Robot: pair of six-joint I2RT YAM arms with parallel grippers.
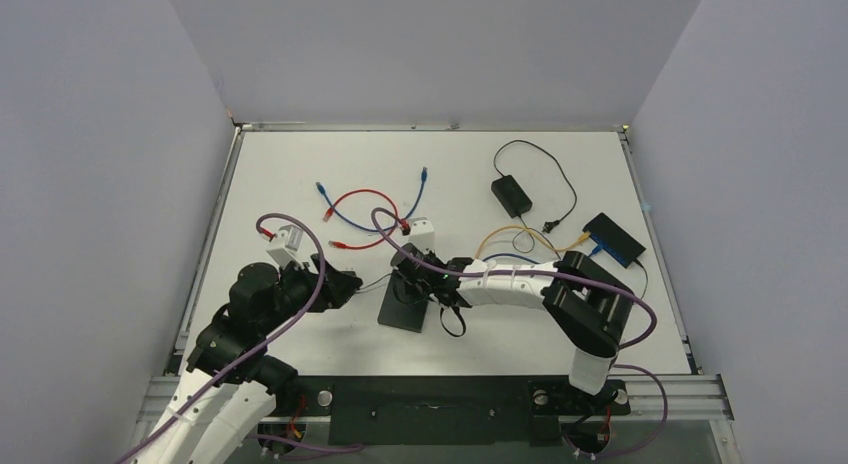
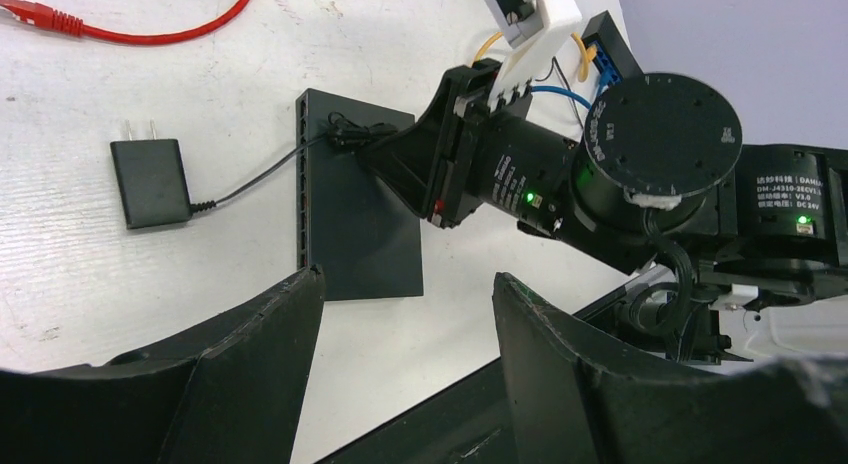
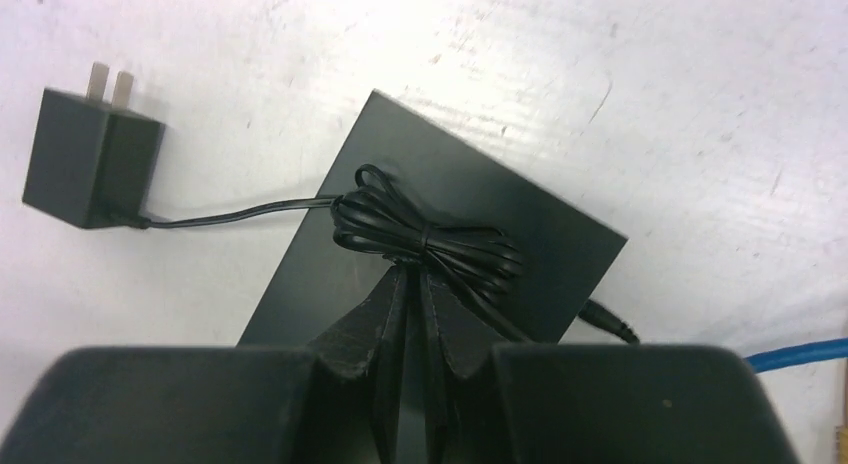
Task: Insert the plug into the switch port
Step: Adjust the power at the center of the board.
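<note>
Soft, even light comes down from overhead, so the white surface [image 1: 300, 164] looks bright with no glare, and the shadows under the arms are faint and short. The overhead view is sharp from edge to edge. In both wrist views the near fingers [image 2: 250, 384] are dark and slightly blurred, and the black switch [image 3: 450, 204] swallows most detail, though scuffs beside it look crisp.

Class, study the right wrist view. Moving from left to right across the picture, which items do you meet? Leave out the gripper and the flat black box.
Power adapter → bundled cord → barrel plug → blue cable.
</note>
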